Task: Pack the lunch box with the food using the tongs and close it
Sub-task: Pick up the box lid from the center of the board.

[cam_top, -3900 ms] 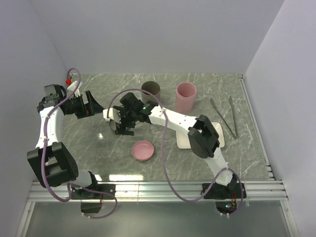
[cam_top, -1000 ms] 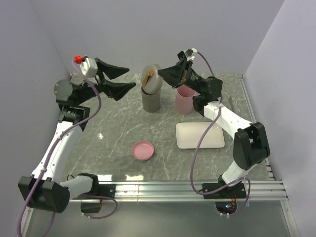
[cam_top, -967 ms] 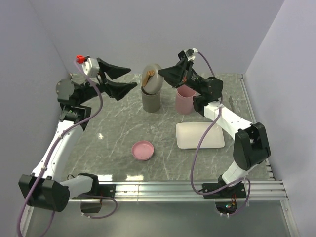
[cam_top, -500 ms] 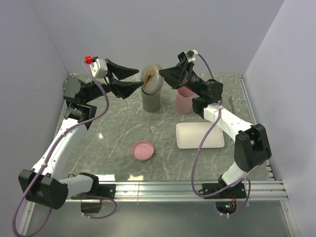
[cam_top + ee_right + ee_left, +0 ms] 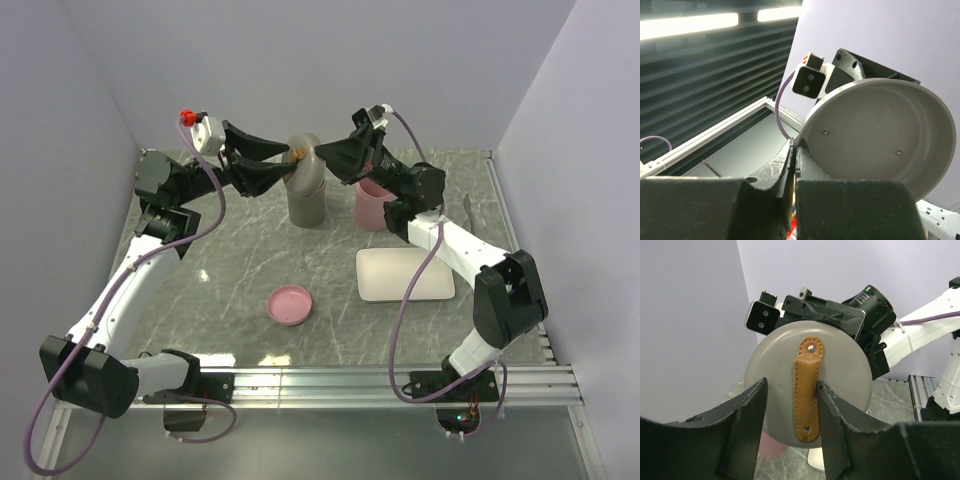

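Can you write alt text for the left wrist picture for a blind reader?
A round grey lid with a tan strap handle stands on edge, facing the camera. The left gripper, jaws open, straddles the strap, while the right gripper holds the lid from behind.

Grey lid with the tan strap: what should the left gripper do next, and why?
Probably close the left gripper on the tan strap. Its fingers straddle the strap without pinching it, while the right gripper, shut on the grey lid's rim, holds the lid up facing it.
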Robot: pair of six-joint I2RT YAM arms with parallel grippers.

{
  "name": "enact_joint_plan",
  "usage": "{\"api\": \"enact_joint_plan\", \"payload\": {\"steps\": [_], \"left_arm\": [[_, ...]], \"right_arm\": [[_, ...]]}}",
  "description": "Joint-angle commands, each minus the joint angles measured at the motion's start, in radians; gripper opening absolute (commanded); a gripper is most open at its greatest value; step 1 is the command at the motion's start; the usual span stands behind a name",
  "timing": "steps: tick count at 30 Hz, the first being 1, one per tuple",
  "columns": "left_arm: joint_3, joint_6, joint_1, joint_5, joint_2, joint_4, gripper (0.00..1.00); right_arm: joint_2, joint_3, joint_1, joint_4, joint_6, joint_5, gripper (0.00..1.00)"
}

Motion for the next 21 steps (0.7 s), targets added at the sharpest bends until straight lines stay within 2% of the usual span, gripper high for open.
{"api": "enact_joint_plan", "payload": {"steps": [1, 9, 13, 19, 20, 21], "left_arm": [[-0.012, -0.024, -0.009, 0.013, -0.017, 0.06, 0.5], [-0.035, -0.031, -0.011, 0.013, -0.034, 0.056, 0.49], [-0.047, -0.033, -0.011, -0.01, -0.033, 0.047, 0.41], [-0.012, -0.08, -0.009, 0.008, -0.006, 0.031, 0.09], [-0.006, -0.081, -0.011, 0.005, -0.003, 0.025, 0.01], [-0.003, -0.081, -0.011, -0.004, -0.005, 0.001, 0.01]], "right_arm": [[0.001, 0.034, 0.027, 0.148, 0.071, -0.001, 0.0], [0.005, 0.034, 0.025, 0.15, 0.06, 0.004, 0.0], [-0.004, 0.045, 0.03, 0.156, 0.065, 0.001, 0.0], [-0.009, 0.043, 0.03, 0.113, 0.046, -0.027, 0.0], [-0.009, 0.042, 0.029, 0.093, 0.042, -0.033, 0.0], [-0.01, 0.043, 0.027, 0.067, 0.021, -0.056, 0.0]]}}
